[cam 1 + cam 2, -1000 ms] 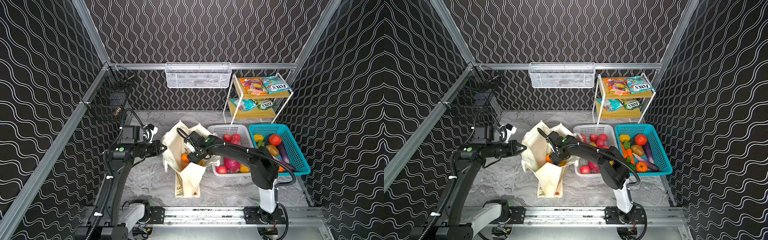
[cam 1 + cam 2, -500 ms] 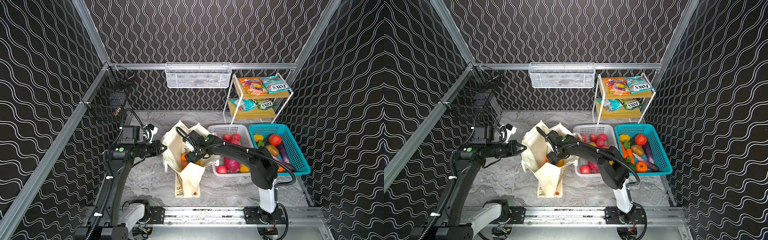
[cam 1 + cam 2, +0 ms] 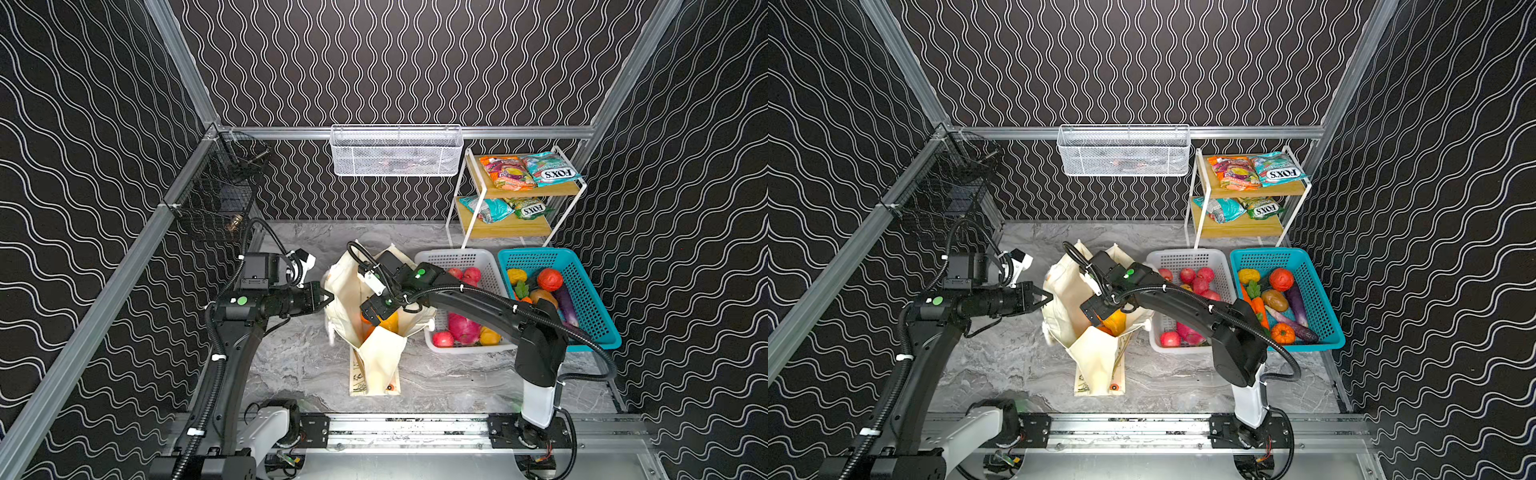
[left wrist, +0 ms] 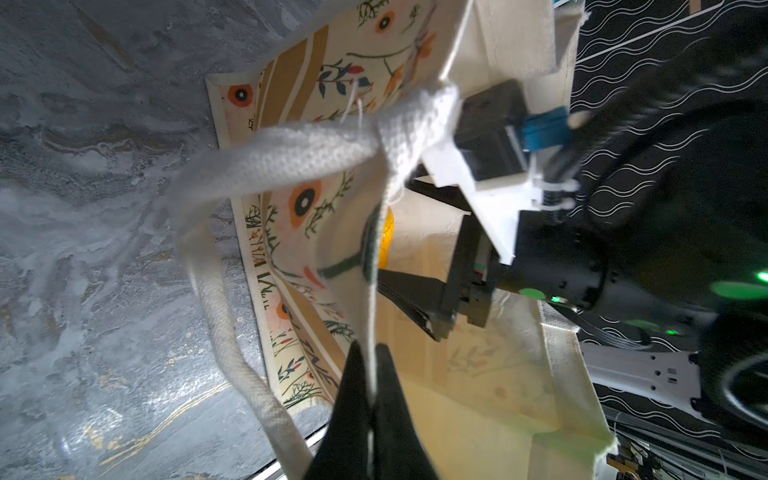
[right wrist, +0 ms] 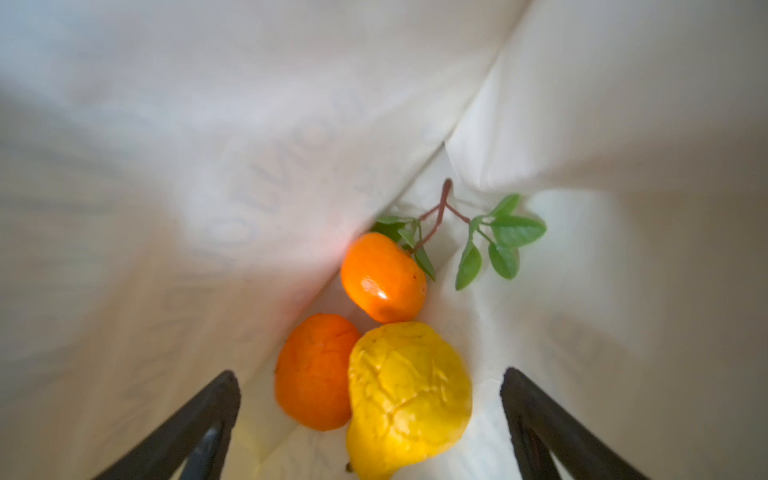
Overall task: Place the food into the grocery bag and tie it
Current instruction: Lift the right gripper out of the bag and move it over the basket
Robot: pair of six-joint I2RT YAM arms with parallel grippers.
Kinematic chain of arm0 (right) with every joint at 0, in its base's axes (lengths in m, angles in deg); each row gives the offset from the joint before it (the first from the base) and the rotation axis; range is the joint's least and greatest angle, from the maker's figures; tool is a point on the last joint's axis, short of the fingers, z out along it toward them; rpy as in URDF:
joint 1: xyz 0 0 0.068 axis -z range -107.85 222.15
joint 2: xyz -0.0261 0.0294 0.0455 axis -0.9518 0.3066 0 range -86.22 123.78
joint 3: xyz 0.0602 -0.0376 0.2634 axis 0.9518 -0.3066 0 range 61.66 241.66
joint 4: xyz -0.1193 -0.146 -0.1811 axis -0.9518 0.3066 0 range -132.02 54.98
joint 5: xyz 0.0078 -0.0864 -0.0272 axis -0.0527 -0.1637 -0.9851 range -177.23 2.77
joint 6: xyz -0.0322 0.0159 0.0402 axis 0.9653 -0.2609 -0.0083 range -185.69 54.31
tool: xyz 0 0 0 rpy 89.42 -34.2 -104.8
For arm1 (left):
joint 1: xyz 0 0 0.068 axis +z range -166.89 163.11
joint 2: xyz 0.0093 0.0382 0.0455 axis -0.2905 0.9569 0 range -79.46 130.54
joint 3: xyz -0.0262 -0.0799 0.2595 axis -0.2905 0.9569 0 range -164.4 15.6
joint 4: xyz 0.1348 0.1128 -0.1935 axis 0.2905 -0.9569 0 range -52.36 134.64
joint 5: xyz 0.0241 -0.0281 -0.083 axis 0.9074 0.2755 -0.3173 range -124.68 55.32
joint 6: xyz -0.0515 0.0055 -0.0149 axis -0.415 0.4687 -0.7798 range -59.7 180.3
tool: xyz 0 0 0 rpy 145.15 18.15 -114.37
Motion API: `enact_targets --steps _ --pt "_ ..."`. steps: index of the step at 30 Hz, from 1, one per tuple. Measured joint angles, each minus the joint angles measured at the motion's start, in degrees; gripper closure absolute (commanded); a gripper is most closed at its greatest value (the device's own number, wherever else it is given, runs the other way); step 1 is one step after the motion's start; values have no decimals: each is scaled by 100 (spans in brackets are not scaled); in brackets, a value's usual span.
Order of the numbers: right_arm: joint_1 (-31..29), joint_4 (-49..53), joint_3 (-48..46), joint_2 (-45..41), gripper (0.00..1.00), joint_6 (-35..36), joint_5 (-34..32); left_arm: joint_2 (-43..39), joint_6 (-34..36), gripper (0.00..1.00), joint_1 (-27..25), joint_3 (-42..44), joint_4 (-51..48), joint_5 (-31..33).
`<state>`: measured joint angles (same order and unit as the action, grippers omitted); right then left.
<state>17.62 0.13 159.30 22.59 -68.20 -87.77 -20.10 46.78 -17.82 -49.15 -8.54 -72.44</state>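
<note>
Left end effector [image 4: 369,353] pinches the bag [image 3: 345,291] by its rim while the right end effector [image 5: 372,374] hangs spread over a pear [image 5: 409,390] and oranges [image 5: 313,370] inside; a slipped pinch could collapse the mouth.

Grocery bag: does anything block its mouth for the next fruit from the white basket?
Only the right gripper, open, sits in the mouth of the grocery bag, above the yellow pear. The left gripper pinches the rim. Nothing else visible does.

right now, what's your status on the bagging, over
Left jaws shut on grocery bag rim. Right jaws open inside it, clear of yellow pear. Two oranges alongside. Nothing blocking.
</note>
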Motion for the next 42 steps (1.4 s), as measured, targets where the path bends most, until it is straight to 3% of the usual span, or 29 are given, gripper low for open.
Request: enact_targets --steps 14,20,24,32,42 --pt "-356 -116 302 -1799 1 -114 -1145 44 -2 100 0 96 81 -13" --pt "-306 -173 -107 -2579 1 -385 -1932 52 -2 100 0 109 81 11" --pt "52 -44 -422 -3025 1 -804 -2330 31 -2 100 0 151 76 63" --pt "1143 315 -1818 -4022 1 -1729 -2194 -63 -2 100 0 219 74 133" --pt "1445 835 -2736 -3963 1 -2070 -1558 -114 4 100 0 225 31 136"
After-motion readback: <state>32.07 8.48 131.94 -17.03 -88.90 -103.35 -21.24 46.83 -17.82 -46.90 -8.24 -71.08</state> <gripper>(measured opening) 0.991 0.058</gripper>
